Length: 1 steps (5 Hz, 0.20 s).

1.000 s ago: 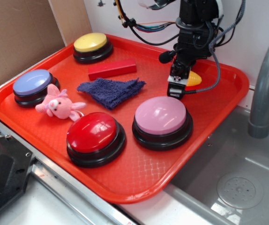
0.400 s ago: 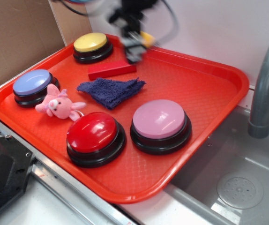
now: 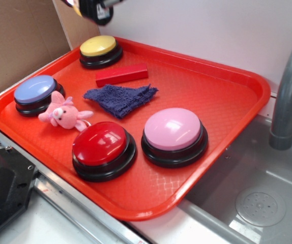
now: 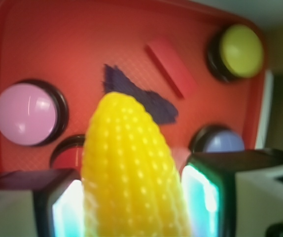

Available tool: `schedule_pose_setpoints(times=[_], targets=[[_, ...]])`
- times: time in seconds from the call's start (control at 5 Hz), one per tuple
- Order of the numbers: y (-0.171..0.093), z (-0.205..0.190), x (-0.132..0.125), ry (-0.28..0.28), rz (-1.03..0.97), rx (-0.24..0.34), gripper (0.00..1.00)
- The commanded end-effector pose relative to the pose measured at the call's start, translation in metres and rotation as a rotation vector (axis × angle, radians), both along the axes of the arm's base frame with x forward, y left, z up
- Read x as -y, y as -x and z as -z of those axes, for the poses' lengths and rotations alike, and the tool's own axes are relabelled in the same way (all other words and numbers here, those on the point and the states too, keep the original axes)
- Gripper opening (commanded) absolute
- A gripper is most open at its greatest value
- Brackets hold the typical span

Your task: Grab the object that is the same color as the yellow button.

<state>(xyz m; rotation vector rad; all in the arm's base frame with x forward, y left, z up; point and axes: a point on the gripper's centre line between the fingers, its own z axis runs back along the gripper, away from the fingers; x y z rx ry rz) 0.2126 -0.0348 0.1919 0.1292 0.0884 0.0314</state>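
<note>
In the exterior view, the red tray (image 3: 222, 66) lies beside a sink (image 3: 268, 203) with a grey faucet (image 3: 288, 96) at the right. On the tray are the yellow button (image 3: 99, 47) at the far left, a red block (image 3: 121, 74) just near of it, a dark blue cloth (image 3: 119, 98) in the middle, a blue button (image 3: 35, 90) at the left, a pink plush toy (image 3: 63, 114) touching or just beside the blue button, a red button (image 3: 101, 145) at the near side and a pink button (image 3: 173, 130) to its right. The gripper (image 3: 96, 9) shows only as a blurred dark shape at the top edge, high above the far left corner of the tray. From this view I cannot tell how the jaws stand, and no corn is on the tray.

In the wrist view, the toy corn (image 4: 131, 173) fills the centre of the picture. It stands between the two fingers (image 4: 62, 207) of the gripper (image 4: 131, 212), which press against it from left and right, so the claw is closed around the corn. The tray with its buttons lies well below, so the corn is lifted clear of it.

My judgement is that the grasp step is finished and the corn is carried in the air. The next move only needs a firm, constant grip, because the ridged, tapered plastic could slip out between the pads.
</note>
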Motion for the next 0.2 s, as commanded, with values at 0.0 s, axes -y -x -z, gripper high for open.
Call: schedule_pose_setpoints(times=[0.0], targets=[[0.0092, -0.0445, 0.0300, -0.011, -0.035, 0.224, 0.00]])
